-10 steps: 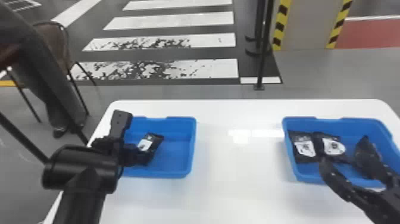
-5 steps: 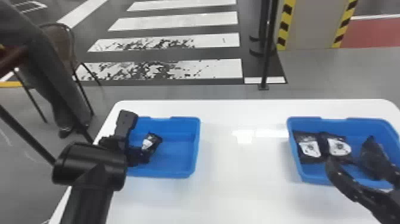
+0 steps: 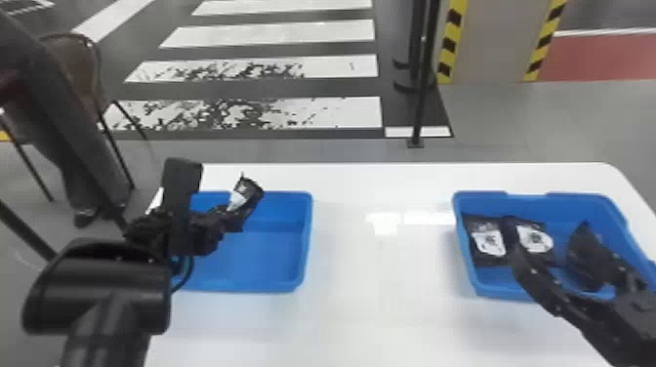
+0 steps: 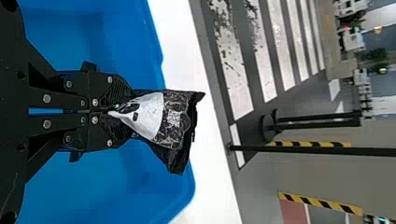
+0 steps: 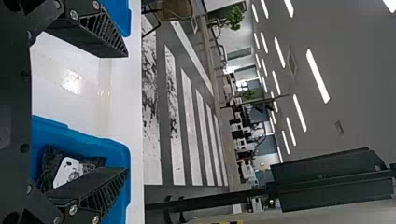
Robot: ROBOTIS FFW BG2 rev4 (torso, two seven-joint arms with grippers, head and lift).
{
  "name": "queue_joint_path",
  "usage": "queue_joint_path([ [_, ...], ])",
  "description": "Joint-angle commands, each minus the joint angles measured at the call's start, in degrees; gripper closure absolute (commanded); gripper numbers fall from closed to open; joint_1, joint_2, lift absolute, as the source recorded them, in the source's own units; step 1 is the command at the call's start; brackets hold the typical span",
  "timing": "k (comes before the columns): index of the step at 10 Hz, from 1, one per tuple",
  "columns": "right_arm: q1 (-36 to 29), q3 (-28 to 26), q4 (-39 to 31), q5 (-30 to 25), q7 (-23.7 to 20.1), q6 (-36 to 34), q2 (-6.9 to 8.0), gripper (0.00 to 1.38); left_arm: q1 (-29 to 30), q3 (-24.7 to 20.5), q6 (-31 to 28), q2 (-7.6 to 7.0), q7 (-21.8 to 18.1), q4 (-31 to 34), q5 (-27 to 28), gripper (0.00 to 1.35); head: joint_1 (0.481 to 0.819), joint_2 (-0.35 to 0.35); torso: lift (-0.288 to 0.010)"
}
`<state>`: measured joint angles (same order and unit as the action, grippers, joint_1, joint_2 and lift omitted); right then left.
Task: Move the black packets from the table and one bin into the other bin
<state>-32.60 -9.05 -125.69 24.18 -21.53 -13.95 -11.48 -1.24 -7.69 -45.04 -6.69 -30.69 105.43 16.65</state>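
My left gripper (image 3: 227,219) is above the left bin (image 3: 263,288), holding a black packet (image 3: 246,193) with a white label. In the left wrist view the gripper (image 4: 123,109) is shut on one end of the packet (image 4: 175,121), which fans out beyond the fingertips. Two black packets with white labels, one (image 3: 488,241) and another (image 3: 534,236), lie side by side in the right bin (image 3: 502,293). My right gripper (image 3: 549,244) stands open over that bin; in the right wrist view its fingers are wide apart, the gripper (image 5: 127,112) with nothing between them.
Both bins stand on a white table (image 3: 380,302), with a wide stretch of tabletop between them. Beyond the table's far edge are a black post (image 3: 422,97) and, at the left, a chair (image 3: 80,73) and a person's legs.
The left gripper has risen from inside the left bin, lifting the packet up with it. The right gripper stays over the right bin, still open.
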Motion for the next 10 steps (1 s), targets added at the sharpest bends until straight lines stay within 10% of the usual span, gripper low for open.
queue_joint_path([
  [1, 2.8, 1.6, 0.3, 2.3, -0.1, -1.2, -0.65, 0.16, 4.0, 0.1, 4.4, 0.54, 0.5, 5.6, -4.2, 1.21, 0.695, 0.097, -0.110],
  [10, 21.8, 13.5, 11.2, 8.3, -2.8, -3.1, -3.55, 0.16, 8.4, 19.0, 14.0, -1.13, 1.2, 9.7, -19.3, 1.21, 0.695, -0.056, -0.110],
])
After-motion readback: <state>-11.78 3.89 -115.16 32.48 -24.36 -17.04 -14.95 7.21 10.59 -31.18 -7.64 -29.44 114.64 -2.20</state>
